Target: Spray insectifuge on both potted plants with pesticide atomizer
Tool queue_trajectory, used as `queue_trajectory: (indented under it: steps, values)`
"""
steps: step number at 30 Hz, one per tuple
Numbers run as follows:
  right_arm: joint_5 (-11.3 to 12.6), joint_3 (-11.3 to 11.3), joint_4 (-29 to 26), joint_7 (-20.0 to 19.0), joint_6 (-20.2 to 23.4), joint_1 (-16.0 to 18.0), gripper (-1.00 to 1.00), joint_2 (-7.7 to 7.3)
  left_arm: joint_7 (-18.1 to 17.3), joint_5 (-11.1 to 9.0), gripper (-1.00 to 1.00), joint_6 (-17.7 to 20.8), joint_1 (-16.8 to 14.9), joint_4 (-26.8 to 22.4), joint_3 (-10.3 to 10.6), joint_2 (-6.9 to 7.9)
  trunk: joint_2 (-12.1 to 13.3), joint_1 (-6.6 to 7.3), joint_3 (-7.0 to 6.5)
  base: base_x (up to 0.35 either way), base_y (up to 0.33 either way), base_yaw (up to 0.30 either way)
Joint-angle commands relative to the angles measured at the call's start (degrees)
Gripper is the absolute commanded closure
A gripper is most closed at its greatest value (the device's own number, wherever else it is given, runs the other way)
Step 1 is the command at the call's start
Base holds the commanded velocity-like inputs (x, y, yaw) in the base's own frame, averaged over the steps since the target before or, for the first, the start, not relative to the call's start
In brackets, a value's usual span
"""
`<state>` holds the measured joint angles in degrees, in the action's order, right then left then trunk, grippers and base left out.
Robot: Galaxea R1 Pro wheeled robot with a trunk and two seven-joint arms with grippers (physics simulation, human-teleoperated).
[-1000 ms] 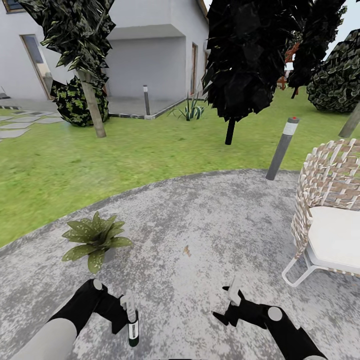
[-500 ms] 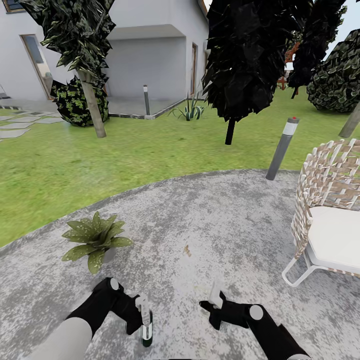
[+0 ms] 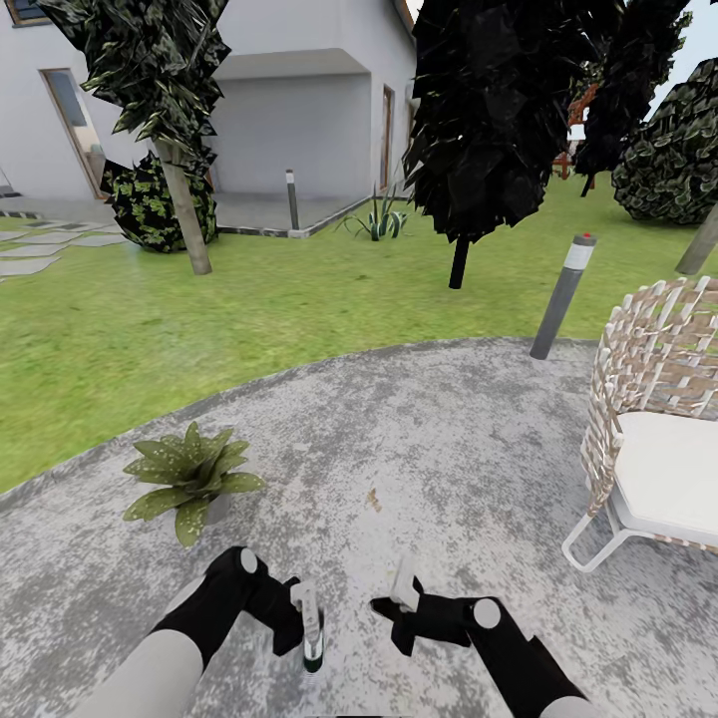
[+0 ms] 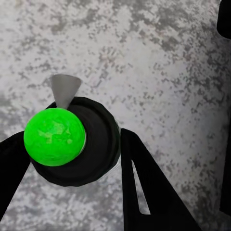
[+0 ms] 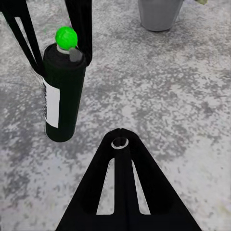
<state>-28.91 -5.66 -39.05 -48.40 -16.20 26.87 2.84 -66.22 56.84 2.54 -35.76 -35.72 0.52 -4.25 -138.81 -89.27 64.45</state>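
Gripping the pesticide atomizer (image 3: pixel 313 648) between closed fingers, the left gripper (image 3: pixel 305 610) holds it upright just above the grey paving (image 3: pixel 449 439), its top now glowing green, and has slid rightward since a second ago. The right gripper (image 3: pixel 404 588) has drifted left to sit just beside it; whether its fingers are parted I cannot tell. One potted plant (image 3: pixel 189 477) stands unmoved ahead-left, the woven chair (image 3: pixel 653 419) and bollard lamp (image 3: pixel 562 295) farther right.
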Motion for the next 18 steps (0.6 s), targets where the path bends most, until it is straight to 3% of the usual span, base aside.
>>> queue_trajectory:
  steps: [1,18]
  values:
    - [-0.53,0.06,-0.08,-0.48,-0.32,0.02,1.00,0.19,-0.18,0.14,1.00,0.27,-0.01,-0.51,-0.02,-0.08,-0.02,0.01,0.05,0.000,0.000,0.000]
    - [-0.44,0.04,-2.23,-3.71,-0.32,0.54,1.00,2.23,0.62,-0.32,1.00,-2.43,0.26,-1.28,0.01,-0.93,-0.02,0.01,0.05,0.000,0.000,0.000]
